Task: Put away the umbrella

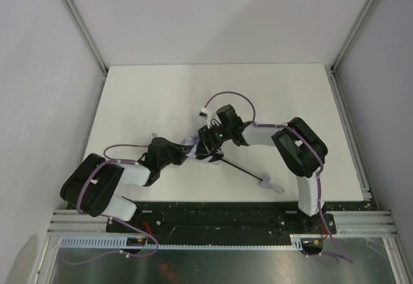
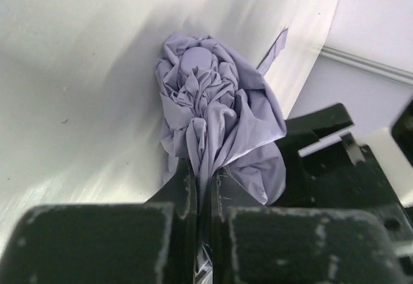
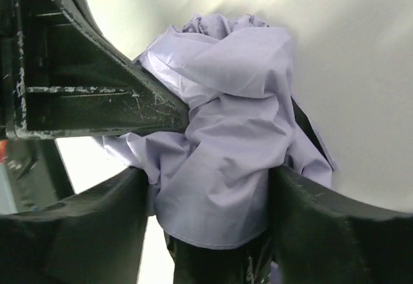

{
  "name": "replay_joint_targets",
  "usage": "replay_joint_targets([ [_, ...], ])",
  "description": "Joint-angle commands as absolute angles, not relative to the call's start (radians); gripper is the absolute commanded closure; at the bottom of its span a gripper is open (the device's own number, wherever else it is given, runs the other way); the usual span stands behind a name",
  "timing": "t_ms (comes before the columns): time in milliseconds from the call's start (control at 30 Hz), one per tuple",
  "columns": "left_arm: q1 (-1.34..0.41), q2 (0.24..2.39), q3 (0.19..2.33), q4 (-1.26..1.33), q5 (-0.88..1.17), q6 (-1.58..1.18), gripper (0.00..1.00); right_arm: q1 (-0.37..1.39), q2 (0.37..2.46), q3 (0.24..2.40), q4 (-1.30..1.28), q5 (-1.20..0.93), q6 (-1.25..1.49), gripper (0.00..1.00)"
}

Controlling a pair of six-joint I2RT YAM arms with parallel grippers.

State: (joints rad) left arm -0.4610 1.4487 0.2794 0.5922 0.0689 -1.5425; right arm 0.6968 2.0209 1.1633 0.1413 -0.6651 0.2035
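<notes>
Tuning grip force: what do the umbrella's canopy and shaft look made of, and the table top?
Canopy: thin woven fabric, likely nylon or polyester, pale lavender with a slight sheen; it bunches in soft creases. Shaft: thin, straight, black, probably metal; too small to confirm. Table: smooth matte white board, maybe laminate.

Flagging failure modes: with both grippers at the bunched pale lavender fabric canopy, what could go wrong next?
The left gripper pinches only a thin fold of the pale lavender umbrella canopy; a pull could slip or tear it. The thin black shaft and small pale handle lie close to the white table's near edge; dragging might push them off.
</notes>
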Motion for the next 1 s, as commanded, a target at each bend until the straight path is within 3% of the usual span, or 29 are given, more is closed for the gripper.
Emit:
replay_joint_targets([
  [0,-0.481,1.469,0.214,0.373,0.034,-1.488,1.0,0.788,1.883,1.151,-0.058,-0.318,0.081,0.25],
  [200,-0.482,1.473,0.251,0.314,0.074,-1.513,1.0,0.926,1.825,1.151,-0.13,0.027,-0.074,0.15],
  [400,-0.482,1.457,0.277,0.255,0.081,-1.521,1.0,1.035,1.919,1.151,-0.093,0.35,-0.155,0.2],
  [467,-0.481,1.452,0.29,0.235,0.082,-1.517,1.0,1.036,1.956,1.151,-0.08,0.383,-0.152,0.32],
  [667,-0.478,1.42,0.302,0.212,0.072,-1.487,1.0,0.952,2.016,1.151,-0.113,0.161,-0.14,0.92],
  [733,-0.472,1.396,0.303,0.211,0.061,-1.46,0.99,0.916,2.026,1.151,-0.123,-0.006,-0.15,0.98],
  [767,-0.467,1.381,0.304,0.211,0.057,-1.442,0.92,0.894,2.03,1.151,-0.126,-0.092,-0.152,0.99],
  [900,-0.449,1.313,0.293,0.211,0.036,-1.414,0.4,0.808,2.045,1.151,-0.114,-0.416,-0.154,1.0],
  [967,-0.447,1.295,0.298,0.211,0.028,-1.399,0.28,0.774,2.059,1.151,-0.084,-0.557,-0.141,1.0],
])
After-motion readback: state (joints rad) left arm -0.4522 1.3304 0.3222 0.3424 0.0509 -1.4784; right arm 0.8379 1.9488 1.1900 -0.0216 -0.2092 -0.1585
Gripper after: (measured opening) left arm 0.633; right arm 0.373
